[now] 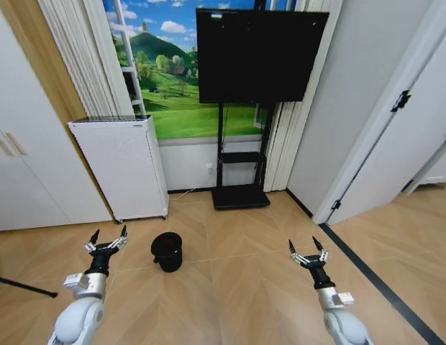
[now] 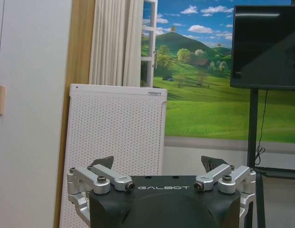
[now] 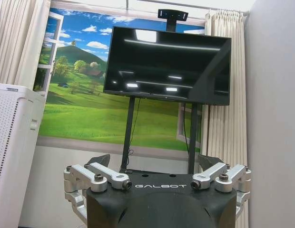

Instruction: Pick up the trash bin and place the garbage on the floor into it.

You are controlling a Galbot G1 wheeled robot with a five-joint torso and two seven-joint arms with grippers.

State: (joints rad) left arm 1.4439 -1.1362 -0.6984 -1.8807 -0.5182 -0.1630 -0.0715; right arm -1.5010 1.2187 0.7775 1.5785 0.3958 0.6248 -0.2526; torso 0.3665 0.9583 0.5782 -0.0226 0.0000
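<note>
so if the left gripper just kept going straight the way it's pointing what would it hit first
Most likely the white perforated appliance: the left gripper, fingers open, points forward at its front panel. The trash bin stands off to its right, outside that line. The floor between looks free, though depth is hard to judge.

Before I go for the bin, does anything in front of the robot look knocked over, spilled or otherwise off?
Nothing stands out. The trash bin stands upright on the wood floor, in front of the white appliance. The left end effector and right end effector are both open and empty, held low to either side.
</note>
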